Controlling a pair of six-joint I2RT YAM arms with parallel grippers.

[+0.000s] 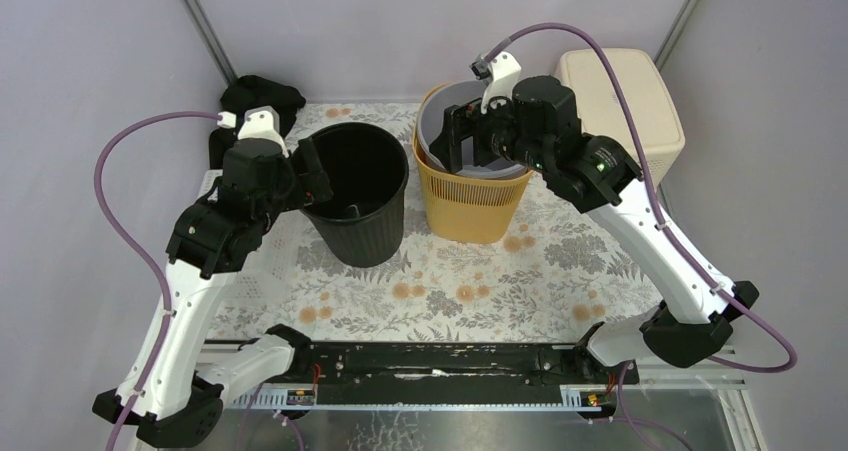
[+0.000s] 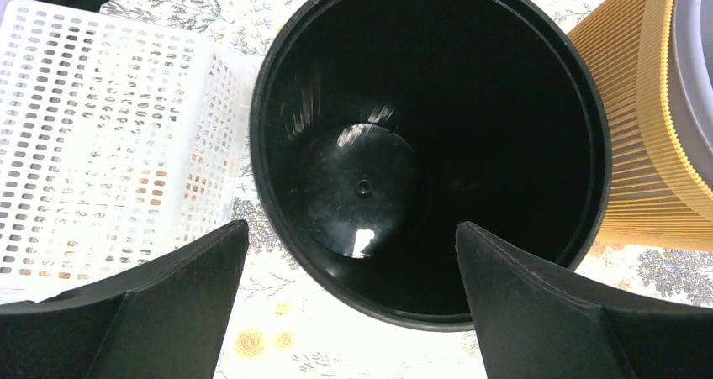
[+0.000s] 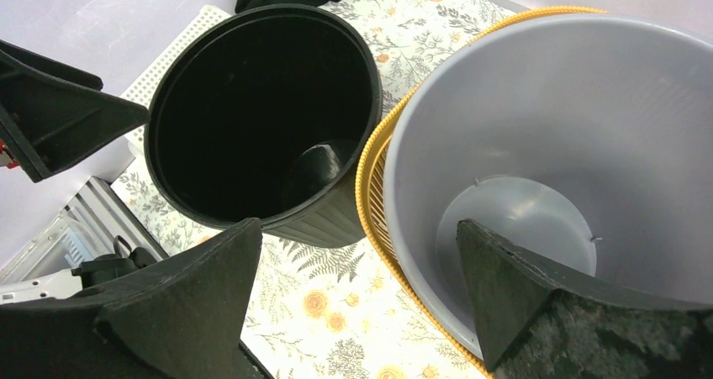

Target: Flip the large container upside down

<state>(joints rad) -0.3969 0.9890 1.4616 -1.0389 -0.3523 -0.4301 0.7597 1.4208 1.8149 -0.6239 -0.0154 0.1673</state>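
Across floral worktop, both arms reaching in from 6 o'clock. At 2 o'clock, by the back corner: beige box. At 12 o'clock: yellow basket, upright, mouth up, with grey bucket nested inside. Just beside it at 9 o'clock: black bin, also upright, mouth up. At 9 o'clock of that: white mesh basket. Above near rim of black bin: left claw, spread wide, pinching nothing. Above mouth of grey bucket: right claw, spread, not pressed on it.
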